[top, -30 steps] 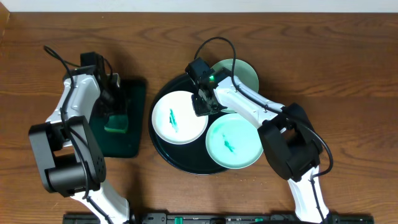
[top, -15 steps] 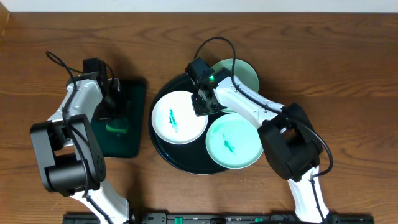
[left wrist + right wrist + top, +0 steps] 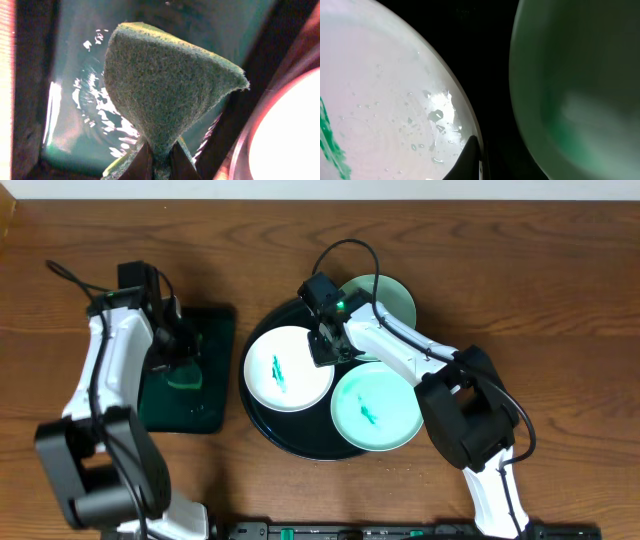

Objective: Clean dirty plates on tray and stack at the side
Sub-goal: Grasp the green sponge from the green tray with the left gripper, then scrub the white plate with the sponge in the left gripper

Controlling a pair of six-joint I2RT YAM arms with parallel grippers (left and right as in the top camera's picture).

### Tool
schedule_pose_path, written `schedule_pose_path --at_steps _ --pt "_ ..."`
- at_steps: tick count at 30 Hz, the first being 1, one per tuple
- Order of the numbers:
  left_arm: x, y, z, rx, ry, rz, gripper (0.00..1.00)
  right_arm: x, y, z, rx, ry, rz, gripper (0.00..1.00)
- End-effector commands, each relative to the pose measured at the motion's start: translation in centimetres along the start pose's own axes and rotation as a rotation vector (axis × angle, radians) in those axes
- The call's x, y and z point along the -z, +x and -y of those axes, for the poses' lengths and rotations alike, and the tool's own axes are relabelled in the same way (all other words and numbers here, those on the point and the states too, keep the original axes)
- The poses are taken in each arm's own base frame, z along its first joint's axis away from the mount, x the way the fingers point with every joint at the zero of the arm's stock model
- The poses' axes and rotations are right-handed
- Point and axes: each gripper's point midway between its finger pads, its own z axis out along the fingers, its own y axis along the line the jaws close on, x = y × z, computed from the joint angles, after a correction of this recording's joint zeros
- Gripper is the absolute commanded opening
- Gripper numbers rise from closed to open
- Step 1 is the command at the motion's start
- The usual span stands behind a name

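White plate (image 3: 288, 368) right of sponge (image 3: 165, 85)

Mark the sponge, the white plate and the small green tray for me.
sponge (image 3: 165, 90): left wrist view, middle of its fuzzy green face.
white plate (image 3: 305, 377): overhead view, bare white surface right of centre.
green tray (image 3: 195, 412): overhead view, bare floor towards the robot-side end.

No readable text on the table.
No words, labels, brands or numbers can be made out in any view.
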Motion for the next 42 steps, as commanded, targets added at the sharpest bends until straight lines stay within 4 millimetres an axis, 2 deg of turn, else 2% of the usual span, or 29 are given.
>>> schedule_pose_path --at_steps 1,4,8,11,15,21,24,30,32,36,39,41,42 --pt "3.6 -1.1 1.7 0.048 0.052 0.104 0.07 -1.0 0.6 -0.2 0.022 0.003 -0.027 0.01" --pt "4.5 -1.1 2.0 0.059 0.058 0.131 0.07 -1.0 0.8 -0.4 0.039 -0.009 -0.038 0.01" --pt "4.3 -1.0 2.0 0.071 0.057 0.123 0.07 -1.0 0.9 -0.5 0.038 -0.017 -0.040 0.01" --pt "4.3 -0.9 2.7 0.054 0.068 0.119 0.07 -1.0 0.9 -0.6 0.027 -0.046 -0.052 0.01" --pt "4.2 -0.4 5.3 0.041 0.087 0.113 0.07 -0.9 0.8 -0.5 0.011 -0.075 -0.063 0.01" --pt "3.9 0.3 10.4 0.030 0.150 0.114 0.07 -0.9 0.7 -0.3 0.005 -0.080 -0.065 0.01" --pt "2.2 1.3 12.7 0.018 0.153 0.085 0.07 -0.9 0.7 -0.3 0.005 -0.080 -0.065 0.01" --pt "-3.0 3.4 15.8 -0.009 0.112 -0.029 0.07 -0.9 0.7 -0.3 0.005 -0.080 -0.065 0.01" --pt "-4.6 4.3 16.3 0.000 0.083 -0.070 0.07 -0.9 0.7 -0.3 0.005 -0.080 -0.065 0.01" --pt "-7.3 5.4 14.4 0.089 -0.098 -0.094 0.07 -0.9 0.8 -0.3 0.005 -0.078 -0.069 0.01" --pt "-8.2 5.7 14.1 0.085 -0.121 -0.114 0.07 -0.9 0.8 -0.3 0.005 -0.078 -0.068 0.01" --pt "-8.3 5.8 15.0 0.008 -0.065 -0.132 0.07 -0.9 0.8 -0.3 0.005 -0.078 -0.068 0.01" --pt "-8.2 6.0 16.4 -0.085 0.015 -0.150 0.08 -0.9 0.8 -0.3 0.005 -0.078 -0.068 0.01"
